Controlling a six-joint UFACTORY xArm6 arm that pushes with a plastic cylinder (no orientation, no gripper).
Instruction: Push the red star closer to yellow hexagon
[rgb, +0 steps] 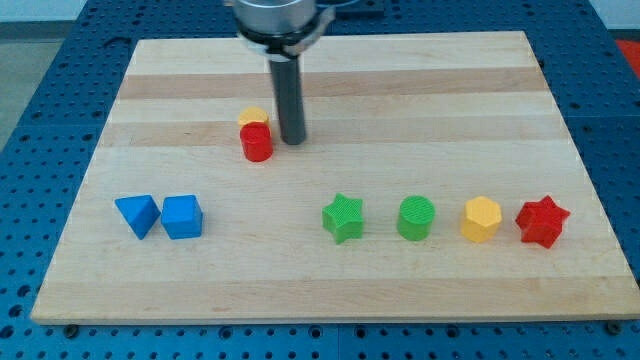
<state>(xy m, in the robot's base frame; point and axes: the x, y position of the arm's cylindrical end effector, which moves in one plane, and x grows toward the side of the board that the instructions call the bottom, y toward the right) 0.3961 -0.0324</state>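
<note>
Camera view gives you the whole wooden board (330, 60). Look to the view's right, along the lower row: the red star (542, 221) sits just beside the yellow hexagon (481, 218), on its right, with a narrow gap showing between them. Further left in that row stand a green cylinder (416, 218) and a green star (343, 218), and far left two blue blocks, a blue triangle (136, 215) and a blue cube (182, 216). You have no pincer to check here: the arm ends in a plain rod, so nothing opens or grips. My tip (292, 141) rests just right of a red cylinder (256, 142) with a yellow block (253, 117) touching behind it, well apart from the star. Judge the task barely begun: you need to bring the tip round to the star's right side and nudge it leftward.
</note>
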